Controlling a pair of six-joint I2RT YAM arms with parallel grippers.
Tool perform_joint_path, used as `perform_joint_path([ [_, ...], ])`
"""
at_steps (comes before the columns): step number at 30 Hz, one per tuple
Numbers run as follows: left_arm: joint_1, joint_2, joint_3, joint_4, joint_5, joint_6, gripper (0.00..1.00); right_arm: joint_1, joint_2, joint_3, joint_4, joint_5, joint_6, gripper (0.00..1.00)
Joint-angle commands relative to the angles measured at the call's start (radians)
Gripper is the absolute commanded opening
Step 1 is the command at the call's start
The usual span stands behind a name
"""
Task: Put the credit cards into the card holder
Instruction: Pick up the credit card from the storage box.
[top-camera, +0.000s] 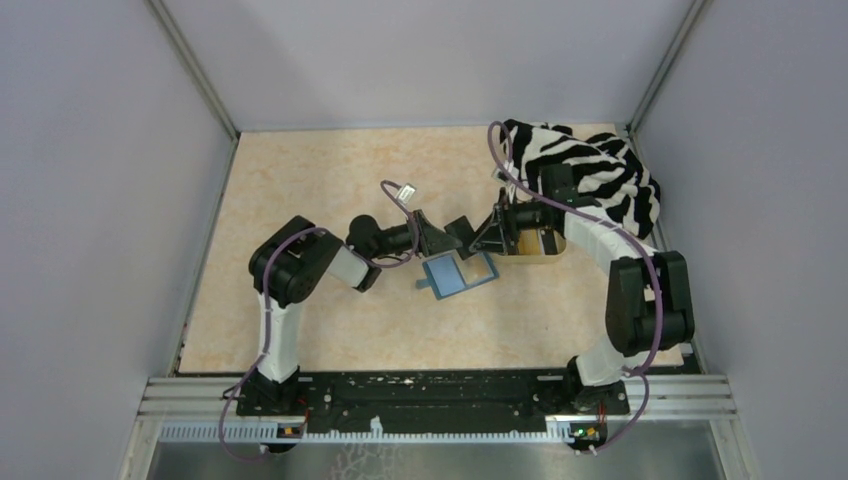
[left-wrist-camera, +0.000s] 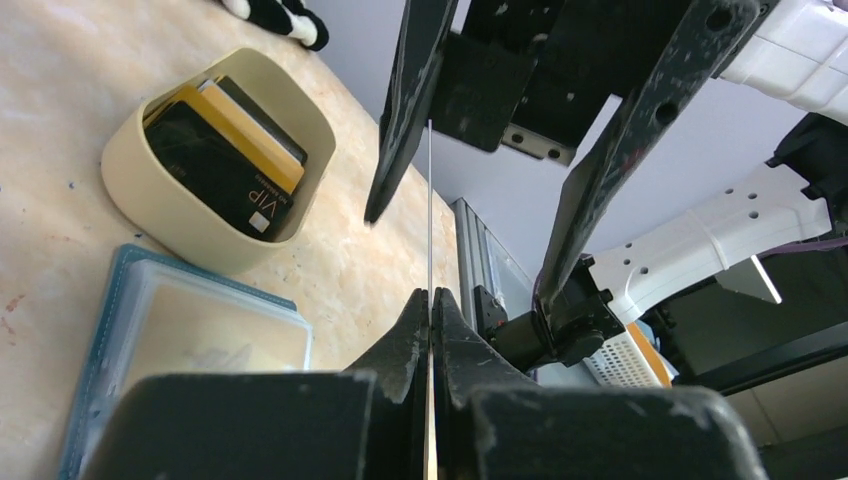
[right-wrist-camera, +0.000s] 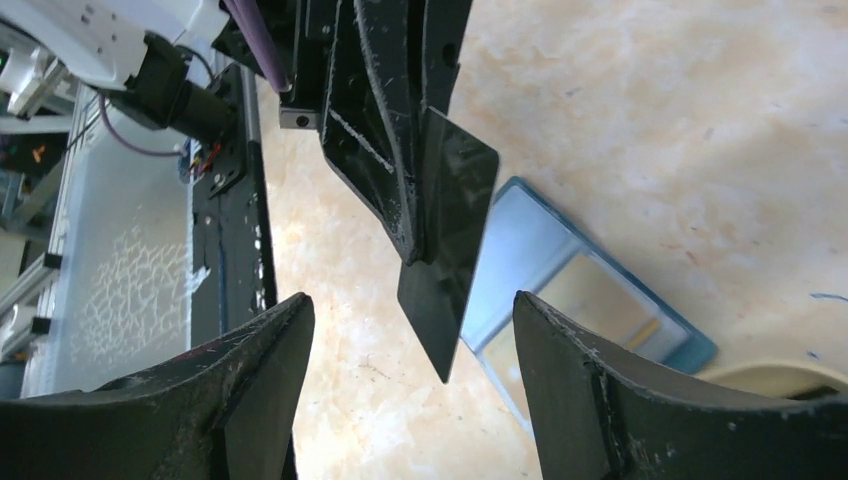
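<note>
Two arms meet over the middle of the table (top-camera: 330, 200). The left gripper (right-wrist-camera: 415, 240) is clenched on one black card (right-wrist-camera: 450, 230), pinching one edge so that the card sticks out roughly flat in the air, just above the holder (right-wrist-camera: 590, 295). The right gripper (top-camera: 478, 237) is released: its two fingers (right-wrist-camera: 260, 390) stand wide apart on either side of that card, clear of it in the right wrist view.

There is one holder, teal, lying open and flat on the table, just left of and nearer than the one tan tray (left-wrist-camera: 170, 215). The tray holds a stack of cards (left-wrist-camera: 215, 165) leaning on edge. At least three show: a black one in front, an orange-gold one behind it, and another black one behind that. An exact count cannot be told. One zebra cloth (top-camera: 590, 170) lies heaped in the far right corner, beyond the tray.
</note>
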Motion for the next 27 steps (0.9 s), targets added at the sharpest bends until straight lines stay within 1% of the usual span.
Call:
perform_joint_path([
  [1, 0.0, -0.05, -0.026, 0.273, 0.0, 0.048, 0.0, 0.049, -0.009, 0.001, -0.025, -0.013, -0.129, 0.71],
  [2, -0.002, -0.054, -0.026, 0.274, 0.005, 0.046, 0.0, 0.053, -0.005, 0.0, -0.025, -0.006, -0.129, 0.69],
  [3, -0.001, -0.057, -0.028, 0.274, 0.007, 0.044, 0.0, 0.061, 0.0, 0.001, -0.023, 0.0, -0.128, 0.66],
  [4, -0.002, -0.06, -0.03, 0.274, 0.008, 0.045, 0.0, 0.067, 0.005, 0.003, -0.025, 0.002, -0.128, 0.59],
  [5, -0.002, -0.063, -0.031, 0.273, 0.011, 0.045, 0.0, 0.072, 0.012, 0.006, -0.029, 0.0, -0.127, 0.5],
  [7, -0.002, -0.068, -0.03, 0.274, 0.017, 0.045, 0.0, 0.08, 0.026, 0.021, -0.048, -0.008, -0.136, 0.29],
  [9, -0.002, -0.075, -0.031, 0.274, 0.022, 0.043, 0.0, 0.086, 0.041, 0.037, -0.078, -0.016, -0.15, 0.12],
  [11, -0.001, -0.083, -0.037, 0.274, 0.026, 0.047, 0.13, 0.087, 0.047, 0.051, -0.104, -0.029, -0.163, 0.02],
  [12, 0.002, -0.088, -0.042, 0.274, 0.034, 0.047, 0.2, 0.088, 0.05, 0.057, -0.112, -0.038, -0.164, 0.0],
  [14, 0.014, -0.098, -0.049, 0.273, 0.064, 0.038, 0.33, 0.087, 0.053, 0.065, -0.129, -0.065, -0.171, 0.0],
  [15, 0.023, -0.103, -0.054, 0.274, 0.083, 0.031, 0.38, 0.088, 0.055, 0.068, -0.138, -0.077, -0.176, 0.0],
  [17, 0.041, -0.115, -0.067, 0.274, 0.126, 0.024, 0.46, 0.088, 0.059, 0.075, -0.155, -0.095, -0.177, 0.0],
  [19, 0.054, -0.134, -0.088, 0.274, 0.149, 0.031, 0.51, 0.089, 0.068, 0.087, -0.192, -0.115, -0.195, 0.0],
  [24, 0.06, -0.204, -0.143, 0.274, 0.195, 0.071, 0.51, 0.104, 0.11, 0.139, -0.309, -0.128, -0.266, 0.0],
  [26, 0.06, -0.222, -0.16, 0.273, 0.2, 0.079, 0.49, 0.116, 0.12, 0.151, -0.337, -0.126, -0.29, 0.0],
  [27, 0.06, -0.225, -0.164, 0.274, 0.201, 0.079, 0.47, 0.123, 0.123, 0.153, -0.344, -0.124, -0.298, 0.0],
])
